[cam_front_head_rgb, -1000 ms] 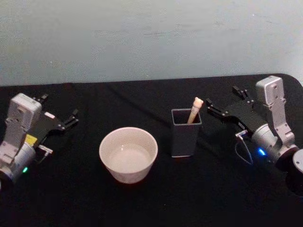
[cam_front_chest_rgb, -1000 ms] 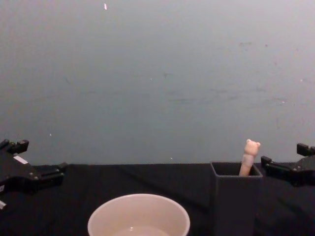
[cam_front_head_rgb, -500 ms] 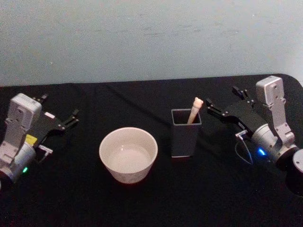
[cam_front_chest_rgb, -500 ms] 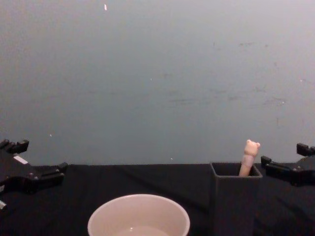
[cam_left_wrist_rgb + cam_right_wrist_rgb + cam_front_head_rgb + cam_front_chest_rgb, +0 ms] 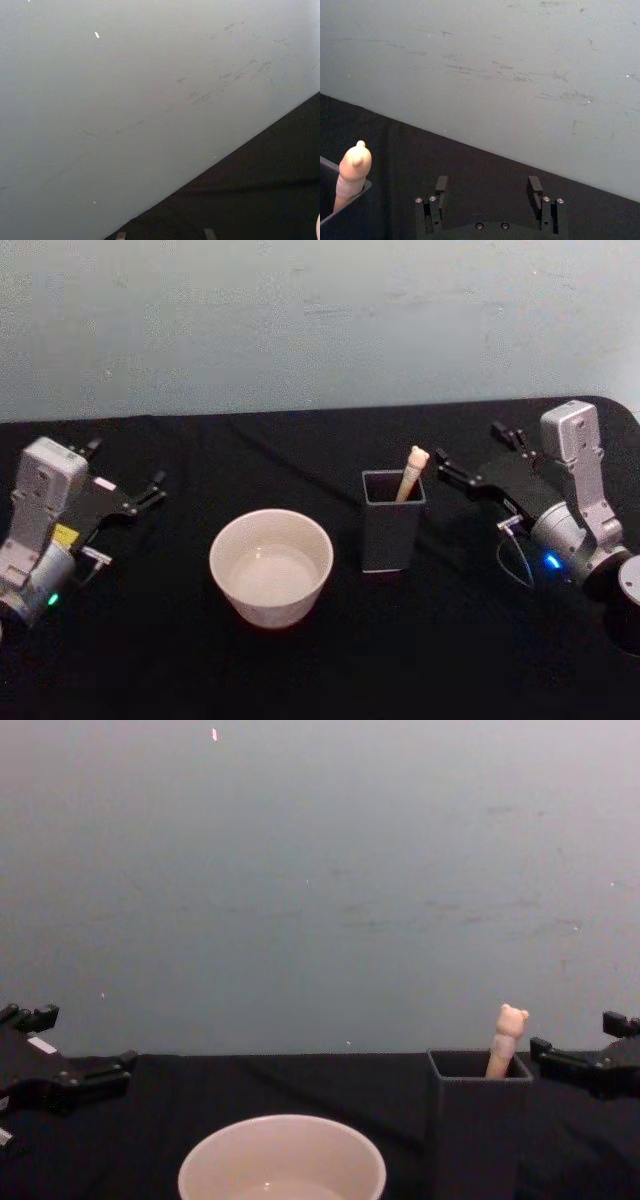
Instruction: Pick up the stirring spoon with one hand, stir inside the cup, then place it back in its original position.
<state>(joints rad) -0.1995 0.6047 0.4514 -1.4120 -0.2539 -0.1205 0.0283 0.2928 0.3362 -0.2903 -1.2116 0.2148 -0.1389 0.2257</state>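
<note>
Black cloth-covered table (image 5: 300, 670) and pale grey-blue scuffed wall (image 5: 300, 320)

The matte table spreads beneath and between both pincers; the wall rises beyond their tips, meeting the table's far edge, marked with faint dark scratches and small white specks.

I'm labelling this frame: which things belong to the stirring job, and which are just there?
Job:
stirring spoon, standing in the holder box
cup
right gripper, open, beside the box
left gripper, open, far left

Just there:
black tablecloth
wall

Silver-grey arms, black gripper (image 5: 478, 462) fingers
</note>
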